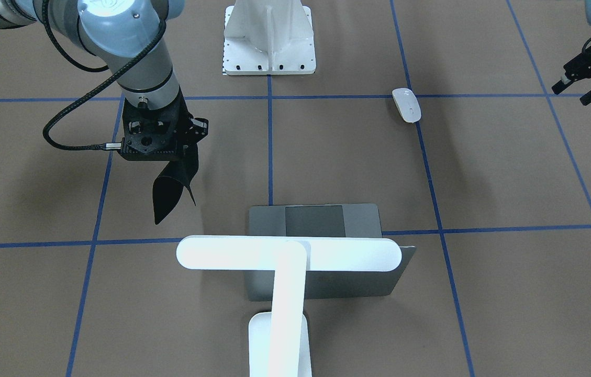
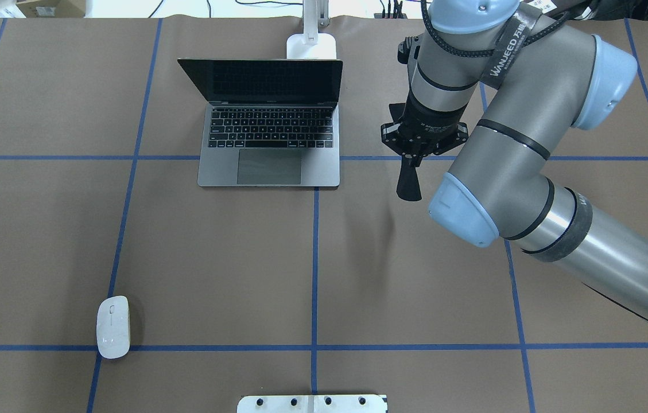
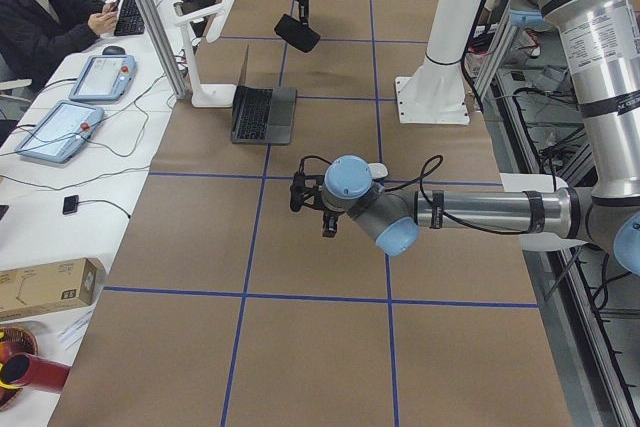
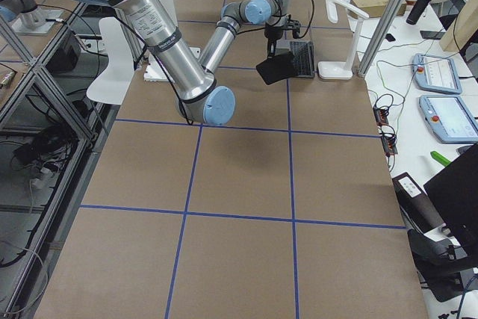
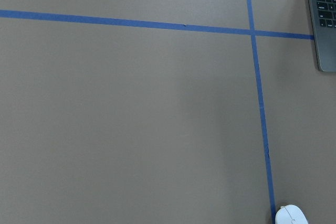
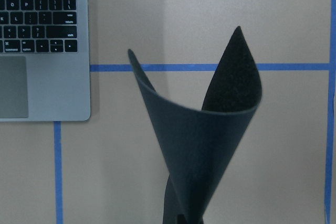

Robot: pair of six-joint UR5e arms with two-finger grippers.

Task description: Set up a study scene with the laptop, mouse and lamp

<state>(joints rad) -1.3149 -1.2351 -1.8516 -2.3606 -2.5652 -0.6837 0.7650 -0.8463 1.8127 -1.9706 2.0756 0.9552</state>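
Tabletop of brown paper, gridded in blue tape. Laptop sits open at the far middle, keys toward the robot; the lamp stands just behind its screen, bar head above the lid. Right gripper — beside the laptop, off the table — is clamped on a curled black mat. Mouse lies well apart on the robot's left; the left gripper hangs near it, fingers spread, empty.
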